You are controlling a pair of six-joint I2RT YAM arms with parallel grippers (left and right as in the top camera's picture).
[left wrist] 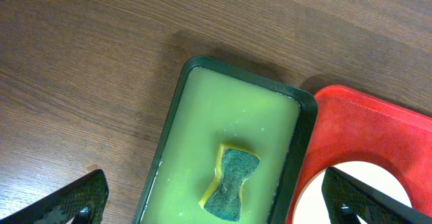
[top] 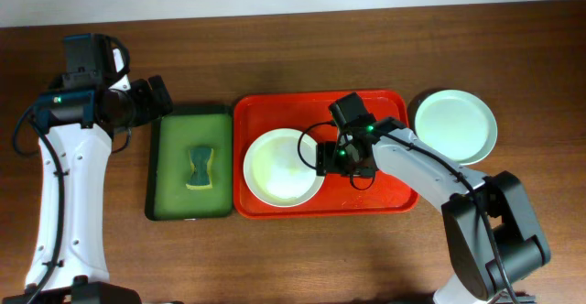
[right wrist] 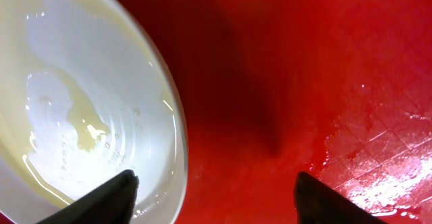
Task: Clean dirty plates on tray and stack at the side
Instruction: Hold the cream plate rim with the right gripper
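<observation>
A cream-white plate (top: 282,167) with yellow smears lies on the left half of the red tray (top: 385,199). It also shows in the right wrist view (right wrist: 81,96), wet and smeared. A pale blue-green plate (top: 455,125) lies on the table right of the tray. My right gripper (top: 331,157) is open low over the tray at the cream plate's right rim; one finger is over the plate, the other over bare tray (right wrist: 270,82). My left gripper (top: 160,98) is open and empty above the green tray's far left corner. A third plate is not in view.
A green tray (top: 169,180) with a dark rim stands left of the red tray and holds a yellow-green sponge (top: 200,167). The left wrist view shows the sponge (left wrist: 231,183) lying in the wet green tray (left wrist: 202,116). Bare wooden table surrounds both trays.
</observation>
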